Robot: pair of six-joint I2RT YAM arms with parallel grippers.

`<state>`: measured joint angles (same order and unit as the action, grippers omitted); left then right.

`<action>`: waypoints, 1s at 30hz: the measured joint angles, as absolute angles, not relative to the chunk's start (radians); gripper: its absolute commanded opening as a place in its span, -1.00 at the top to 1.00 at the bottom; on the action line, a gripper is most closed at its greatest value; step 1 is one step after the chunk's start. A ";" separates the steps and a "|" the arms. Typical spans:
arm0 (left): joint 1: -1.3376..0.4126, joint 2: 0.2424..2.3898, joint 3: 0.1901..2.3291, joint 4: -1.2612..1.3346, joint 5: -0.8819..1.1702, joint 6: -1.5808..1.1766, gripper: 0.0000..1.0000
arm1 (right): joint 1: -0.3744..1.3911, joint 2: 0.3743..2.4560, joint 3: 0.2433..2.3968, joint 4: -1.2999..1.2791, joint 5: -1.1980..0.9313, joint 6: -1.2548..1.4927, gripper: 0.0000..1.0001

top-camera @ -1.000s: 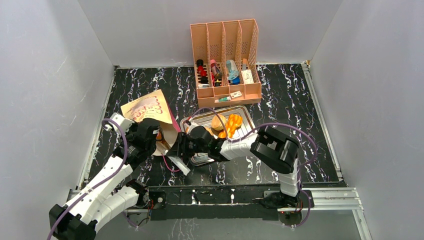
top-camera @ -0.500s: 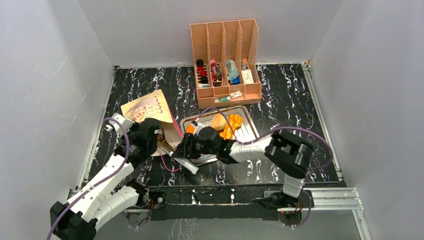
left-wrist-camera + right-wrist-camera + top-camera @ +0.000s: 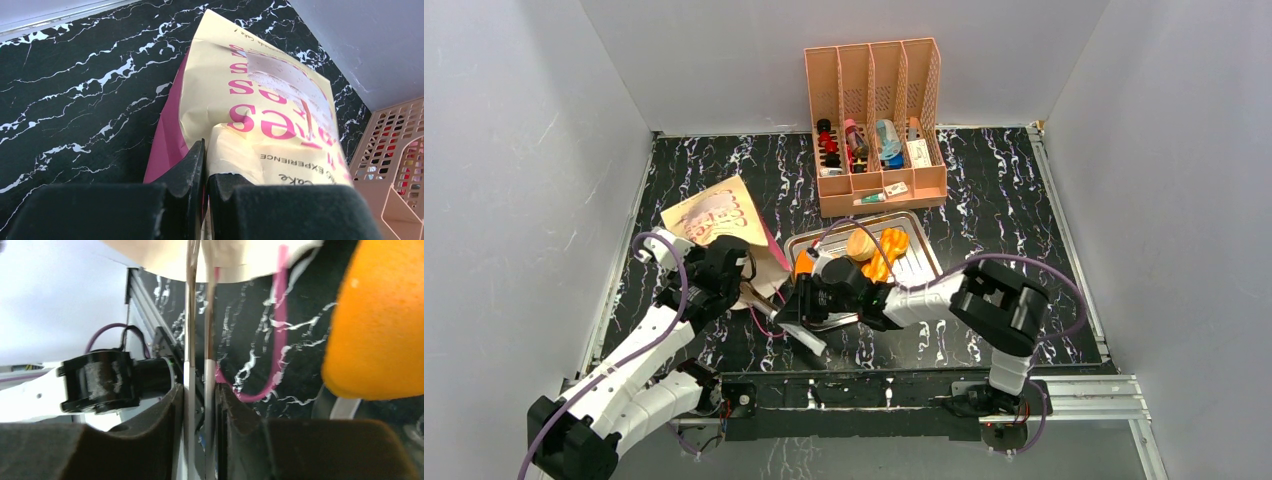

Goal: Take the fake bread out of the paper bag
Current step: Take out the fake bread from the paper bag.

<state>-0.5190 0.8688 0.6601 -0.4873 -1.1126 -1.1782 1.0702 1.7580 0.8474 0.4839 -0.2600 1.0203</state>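
Between the pressed-together fingers of the left gripper (image 3: 205, 150), a pinched edge of the bag (image 3: 260, 100), at its mouth. Just ahead, the bag's cream face with pink lettering, sloping up off the table (image 3: 75, 100) to its mouth, magenta side panel at its left. Off to the right, the right gripper (image 3: 200, 390), clamped on two thin metal strips (image 3: 209, 375) reaching forward toward the bag's rim. Looped just beyond those fingers, a pink cord (image 3: 277, 340) over the dark marble. Close on the right of that gripper, an orange bread (image 3: 380, 325), outside the bag. Farther right and behind, a tray (image 3: 916, 262) holding more bread pieces (image 3: 861, 244). Well beyond the tray, against the back wall, a peach organizer (image 3: 874, 80) with small items.
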 measured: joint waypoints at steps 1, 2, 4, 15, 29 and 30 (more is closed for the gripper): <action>-0.519 0.869 0.660 -0.487 -1.113 -1.177 0.92 | 1.071 1.782 0.852 0.482 -0.258 1.029 0.55; -0.519 0.868 0.660 -0.487 -1.114 -1.176 0.92 | 1.071 1.805 0.855 0.482 -0.260 1.029 0.53; -0.519 0.867 0.660 -0.490 -1.113 -1.173 0.92 | 1.071 1.837 0.862 0.482 -0.260 1.029 0.50; -0.514 0.867 0.660 -0.495 -1.113 -1.161 0.92 | 1.071 1.913 0.954 0.498 -0.265 1.025 0.45; -0.514 0.775 0.607 -0.398 -1.079 -1.039 0.93 | 1.071 1.875 0.878 0.565 -0.327 1.024 0.34; -0.514 0.765 0.601 -0.395 -1.076 -1.031 0.93 | 1.071 1.875 0.878 0.568 -0.330 1.025 0.34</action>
<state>-0.5140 0.7654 0.6006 -0.3950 -1.0760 -1.0309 1.0710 1.8748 0.8783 0.5682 -0.3302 1.0252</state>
